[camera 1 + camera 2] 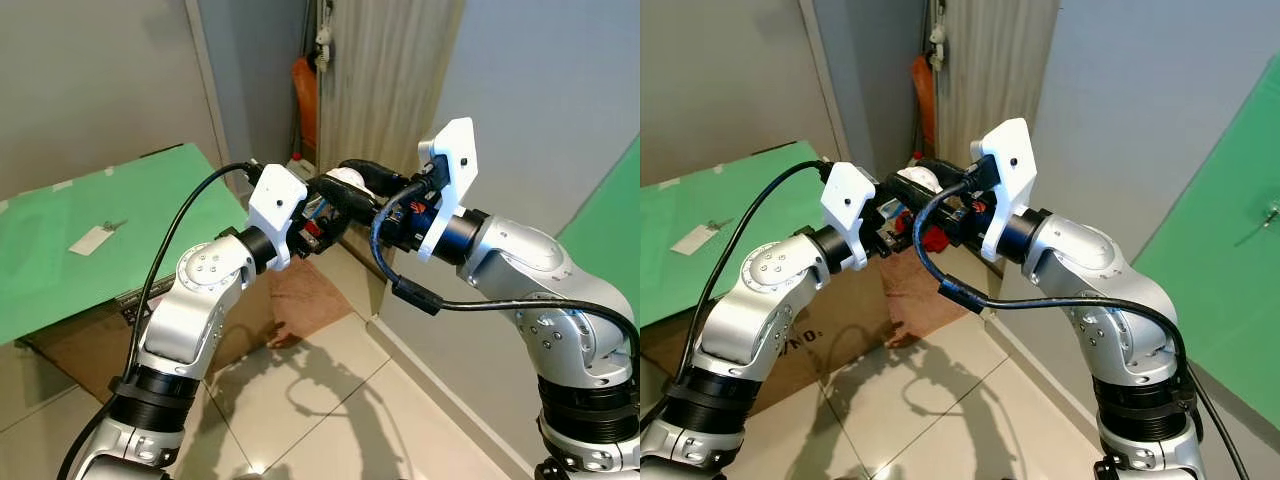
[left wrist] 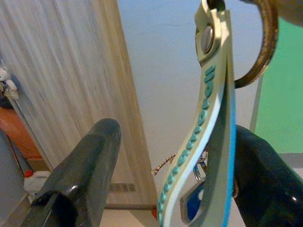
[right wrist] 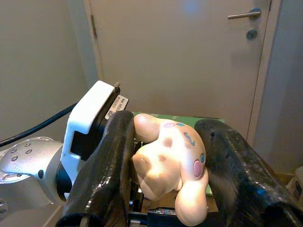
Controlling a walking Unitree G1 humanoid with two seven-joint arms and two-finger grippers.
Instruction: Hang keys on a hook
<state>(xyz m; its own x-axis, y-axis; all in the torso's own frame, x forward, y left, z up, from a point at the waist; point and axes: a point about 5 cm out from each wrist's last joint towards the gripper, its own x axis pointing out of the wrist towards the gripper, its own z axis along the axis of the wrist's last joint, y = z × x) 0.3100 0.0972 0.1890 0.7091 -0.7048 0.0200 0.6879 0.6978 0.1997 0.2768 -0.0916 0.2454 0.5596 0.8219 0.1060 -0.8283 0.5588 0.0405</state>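
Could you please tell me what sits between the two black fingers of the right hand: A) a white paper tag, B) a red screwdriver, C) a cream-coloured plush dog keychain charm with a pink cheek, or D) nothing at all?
C: the right wrist view shows the cream plush dog charm pressed between the right hand's two black fingers.

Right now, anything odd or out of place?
Nothing damaged or spilled. Both grippers meet mid-air: the right gripper clamps the keychain's plush figure, while its strap and ring hang between the left gripper's open fingers.
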